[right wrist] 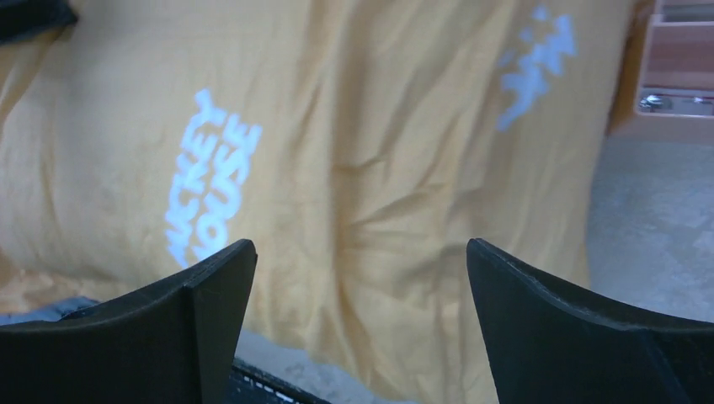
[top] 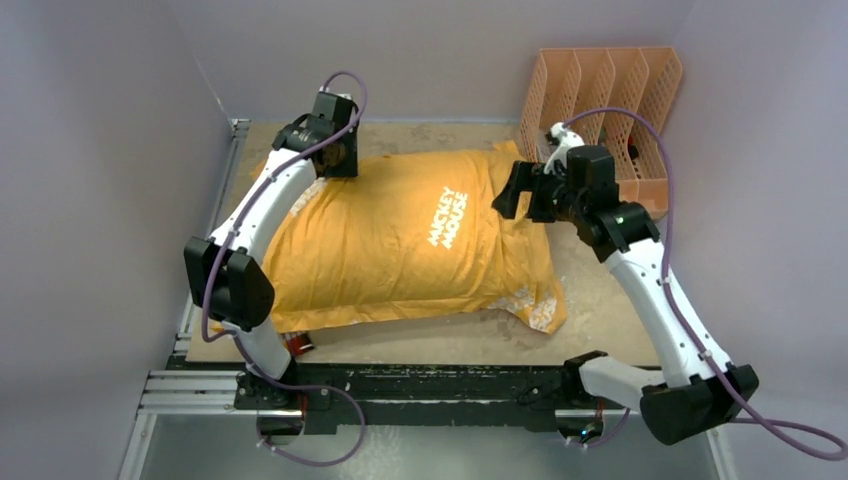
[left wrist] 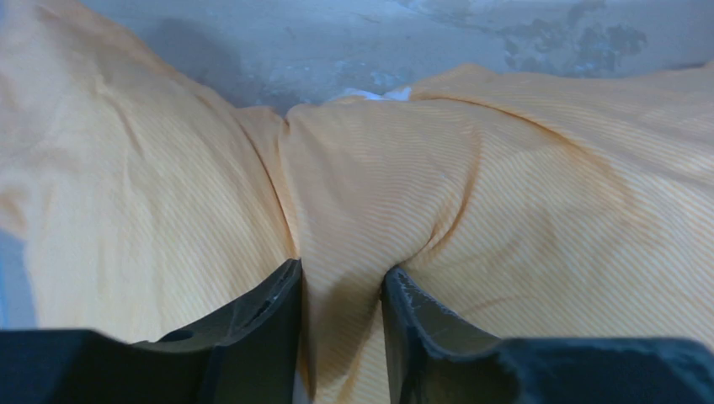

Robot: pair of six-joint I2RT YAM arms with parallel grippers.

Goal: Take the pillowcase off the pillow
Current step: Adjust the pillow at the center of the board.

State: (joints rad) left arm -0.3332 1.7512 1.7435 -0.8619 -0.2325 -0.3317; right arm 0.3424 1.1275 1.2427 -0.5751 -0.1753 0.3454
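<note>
Top external: left fingers (left wrist: pixel 253 328) pinch pillowcase (top: pixel 400 240); right fingers (right wrist: pixel 202 320) spread; peach rack (top: pixel 600 80) behind.

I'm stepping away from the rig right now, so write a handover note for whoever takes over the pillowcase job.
Left pincer: closed narrowly on a fold of the pillowcase, at its far left corner.
Right pincer: open and empty, above the pillowcase's right end.
Pillow: inside the case on the table; only a white sliver shows at the far edge.
Done: the case is gripped, but none of it is off yet.
Left: pull the whole case off the pillow.
</note>
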